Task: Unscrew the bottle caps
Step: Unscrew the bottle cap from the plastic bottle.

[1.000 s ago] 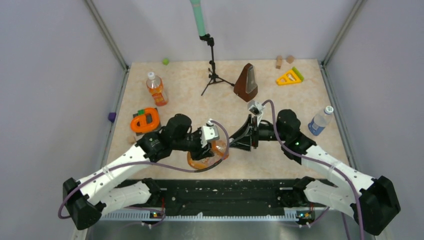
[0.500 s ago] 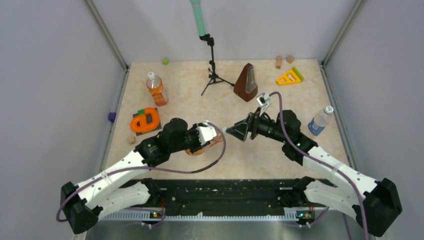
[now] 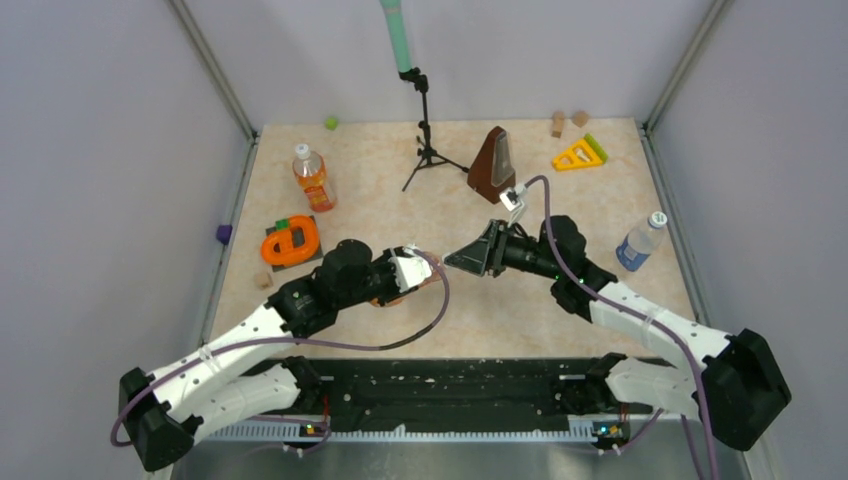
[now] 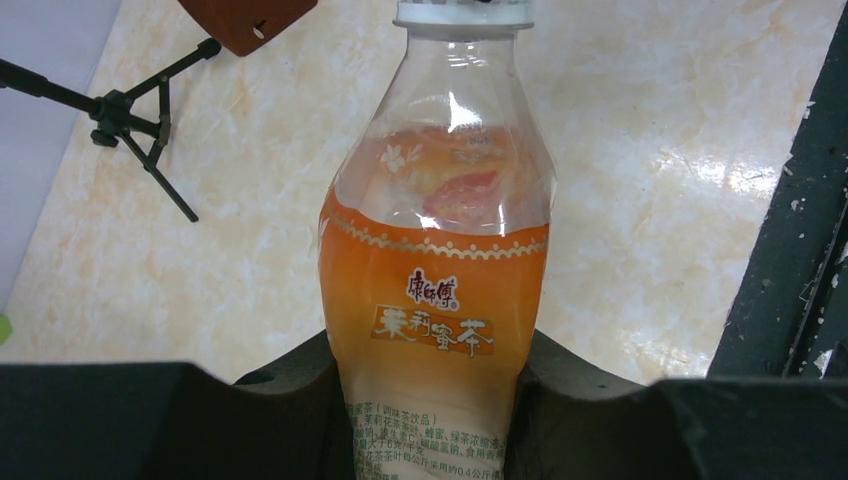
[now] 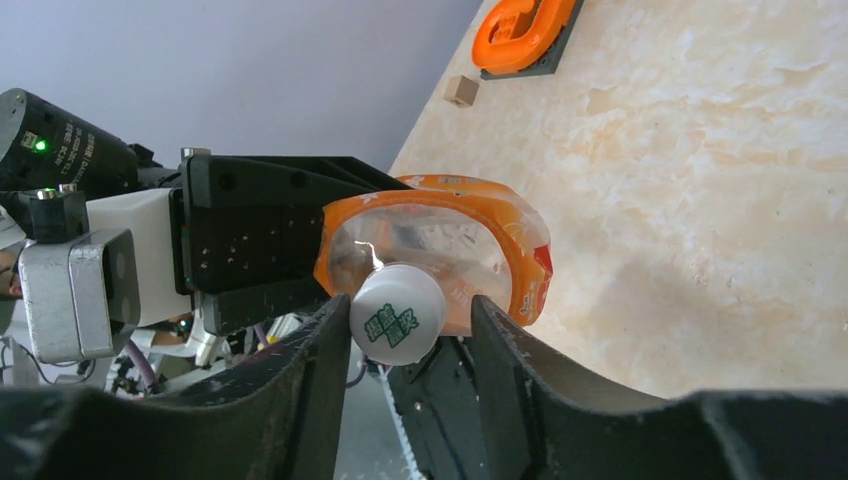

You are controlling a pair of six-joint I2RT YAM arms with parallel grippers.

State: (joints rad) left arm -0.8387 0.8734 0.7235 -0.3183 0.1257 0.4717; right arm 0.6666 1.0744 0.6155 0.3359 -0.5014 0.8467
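My left gripper (image 4: pixel 432 360) is shut on the squat orange bottle (image 4: pixel 440 300) and holds it tilted off the table, its white cap (image 4: pixel 462 12) pointing at the right arm. In the right wrist view that cap (image 5: pixel 397 318) sits between the fingers of my right gripper (image 5: pixel 410 308). The left finger touches it and a gap shows at the other, so the gripper is open. The slim orange bottle (image 3: pixel 313 180) stands capped at the back left. At the right stands the clear blue-label bottle (image 3: pixel 638 244), also capped.
A brown metronome (image 3: pixel 493 165) and a black tripod stand (image 3: pixel 425 130) are at the back middle. An orange ring toy (image 3: pixel 290 241) lies at the left, a yellow triangle (image 3: pixel 577 154) and wooden blocks (image 3: pixel 558 123) at the back right.
The left arm has shifted and turned the squat bottle toward the right arm. The right gripper has moved a little toward the back, and its fingers now straddle the cap.
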